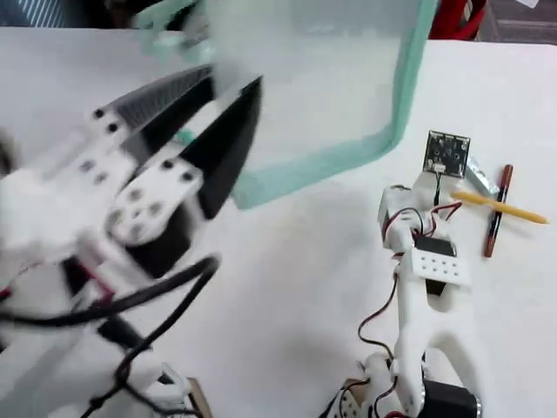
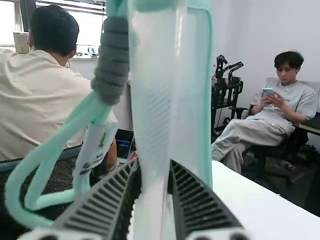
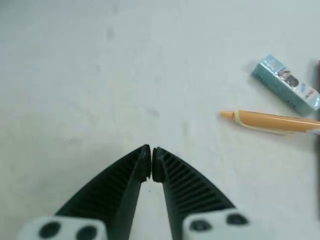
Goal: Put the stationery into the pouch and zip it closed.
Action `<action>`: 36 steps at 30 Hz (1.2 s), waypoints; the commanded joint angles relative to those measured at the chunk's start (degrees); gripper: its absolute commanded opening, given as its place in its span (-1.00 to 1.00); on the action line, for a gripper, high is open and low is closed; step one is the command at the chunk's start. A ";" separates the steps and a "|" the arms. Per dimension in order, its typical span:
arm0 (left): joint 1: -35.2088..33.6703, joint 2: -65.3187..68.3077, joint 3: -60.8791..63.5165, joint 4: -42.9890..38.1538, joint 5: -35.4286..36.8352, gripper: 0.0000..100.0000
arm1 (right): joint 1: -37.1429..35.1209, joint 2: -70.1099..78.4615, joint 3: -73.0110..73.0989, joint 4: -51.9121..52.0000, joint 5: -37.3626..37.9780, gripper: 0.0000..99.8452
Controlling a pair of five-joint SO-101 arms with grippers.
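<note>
The left arm is raised above the white table (image 1: 296,296), and its left gripper (image 2: 154,167) is clamped on one edge of the translucent plastic pouch with mint-green trim (image 1: 322,70), holding it in the air with its mint-green cord loop (image 2: 45,160) hanging beside the jaws. The right arm points down at the table, and the right gripper (image 3: 151,152) is empty with its jaws closed. Just beside it on the table lie the light-blue rectangular box (image 3: 285,82), the orange plastic pen (image 3: 272,122) and the dark red pen (image 1: 493,231), which the orange pen crosses.
</note>
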 commanded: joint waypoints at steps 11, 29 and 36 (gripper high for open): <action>-8.57 -44.70 78.77 -26.55 -0.35 -0.95 | -1.98 -0.22 -2.55 0.31 -0.18 -0.96; -12.97 -73.36 168.70 -97.58 6.51 -0.95 | -2.07 -0.13 -2.55 0.22 -0.18 -0.96; -13.05 -73.45 176.53 -99.34 6.77 -0.95 | -2.24 -0.13 -2.55 0.31 -0.18 -0.96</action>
